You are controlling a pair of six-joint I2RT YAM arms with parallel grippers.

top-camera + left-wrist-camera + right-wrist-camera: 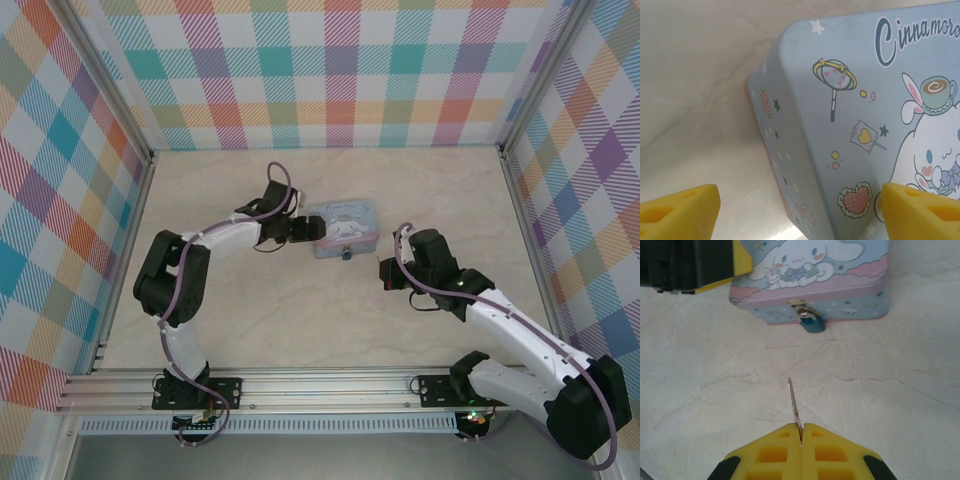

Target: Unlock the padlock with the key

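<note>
Padlock (813, 324): bluish, hung on the hasp of the tin's (855, 285) front wall; shackle closed through it, not yet unlocked.
Key (794, 401): thin blade aimed at the padlock, well short of the tin's front; not inserted.
Right gripper (801, 429): clenched on the key, in front of the tin, over bare counter (900, 390).
Left gripper (800, 206): released, fingers spread astride the tin's left edge; contact with the tin impossible to tell.
Progress: key grasped and lined up; approach, insertion, turn and shackle release judged outstanding.
</note>
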